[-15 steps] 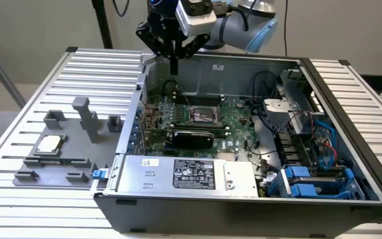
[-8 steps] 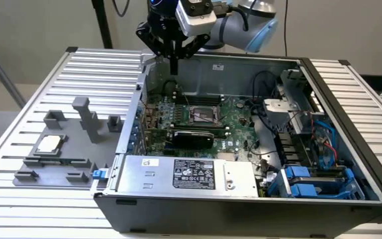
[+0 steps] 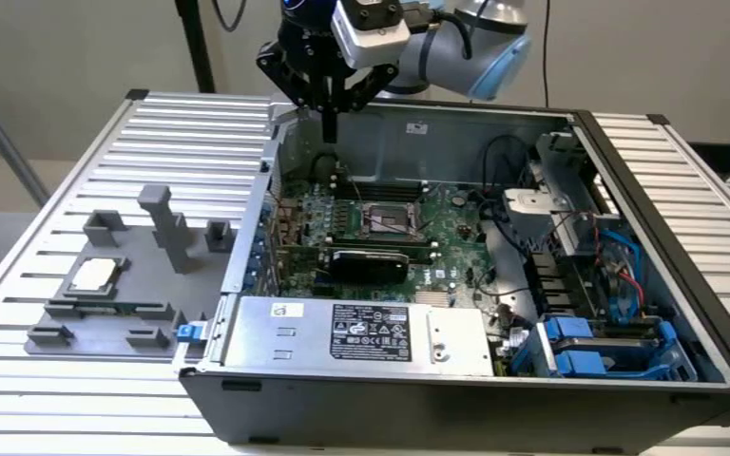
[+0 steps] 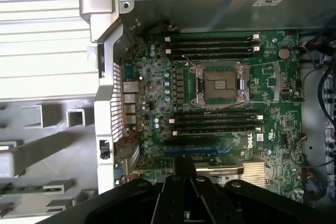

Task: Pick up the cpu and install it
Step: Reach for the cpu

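Since the chip lies untouched on its stand, the task stands at its very start, with the reach toward the pick as the step in hand. Across the ribbed silver metal workbench [image 3: 35, 190] lies the large open dark-grey computer tower case [image 3: 669, 285] on its side, taking up the middle and the exterior view's right. Above its far wall hangs the grey and pale-blue robot arm [image 3: 473, 47]. Inside the case the green motherboard [image 3: 454, 214] [image 4: 152, 77] faces upward, with a boxy silver power supply [image 3: 353, 332] at the near edge. On the bench at the exterior view's left sits the flat grey plastic fixture plate [image 3: 163, 309] with its upright blocks.

The black gripper [image 3: 330, 133] [image 4: 185, 169] points straight down over the far-left corner of the case. Its fingers look drawn close together, and nothing is held between them. The square metal-framed processor socket [image 3: 391, 220] [image 4: 220, 85] sits in the middle of the board with its cavity dark and unfilled, and its retaining frame looks opened.

The cpu [image 3: 94, 275], a small thin square chip with a silvery top and pale rim, rests on a raised grey block of the fixture. It is well apart from the gripper, on the near-left side.

As I judge it, the pick calls for bringing the tool out over the fixture. The fingers must spread wide enough to straddle the chip's edges and come down level, since so thin a piece offers little to grasp
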You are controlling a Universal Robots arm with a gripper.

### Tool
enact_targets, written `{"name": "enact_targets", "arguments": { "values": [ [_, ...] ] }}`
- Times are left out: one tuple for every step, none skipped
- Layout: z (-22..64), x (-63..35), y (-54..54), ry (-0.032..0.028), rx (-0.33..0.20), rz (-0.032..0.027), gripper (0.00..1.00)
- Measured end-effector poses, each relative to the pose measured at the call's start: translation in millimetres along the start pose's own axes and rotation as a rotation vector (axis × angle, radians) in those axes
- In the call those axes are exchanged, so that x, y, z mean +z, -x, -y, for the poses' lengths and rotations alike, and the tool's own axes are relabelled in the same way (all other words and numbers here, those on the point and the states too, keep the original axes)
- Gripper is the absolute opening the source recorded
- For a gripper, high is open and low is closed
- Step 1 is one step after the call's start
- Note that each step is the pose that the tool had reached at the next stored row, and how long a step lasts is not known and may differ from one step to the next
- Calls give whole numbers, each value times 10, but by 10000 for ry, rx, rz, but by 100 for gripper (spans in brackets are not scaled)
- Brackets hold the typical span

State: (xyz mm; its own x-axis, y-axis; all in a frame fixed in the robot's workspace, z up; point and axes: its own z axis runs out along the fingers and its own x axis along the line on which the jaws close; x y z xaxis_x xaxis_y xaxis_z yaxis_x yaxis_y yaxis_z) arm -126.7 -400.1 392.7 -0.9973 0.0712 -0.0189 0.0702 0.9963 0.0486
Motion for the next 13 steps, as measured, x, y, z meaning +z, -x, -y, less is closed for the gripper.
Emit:
{"name": "enact_targets", "arguments": {
  "values": [
    [13,0,-33,2,-1,2,11],
    [28,-2,-70,1,0,1,11],
    [45,-3,-110,2,0,2,11],
    [63,-5,-151,2,0,4,11],
    [84,-7,-195,2,0,5,11],
    [106,-9,-239,1,-1,7,11],
    [129,-11,-285,2,-1,8,11],
    [151,-13,-328,2,-1,10,11],
    [172,-14,-372,3,0,11,11],
    [193,-17,-416,2,0,11,11],
    [215,-18,-461,3,-1,13,11],
    [233,-21,-504,1,-2,13,11],
    [251,-22,-548,2,-1,15,11]
  ]
}}
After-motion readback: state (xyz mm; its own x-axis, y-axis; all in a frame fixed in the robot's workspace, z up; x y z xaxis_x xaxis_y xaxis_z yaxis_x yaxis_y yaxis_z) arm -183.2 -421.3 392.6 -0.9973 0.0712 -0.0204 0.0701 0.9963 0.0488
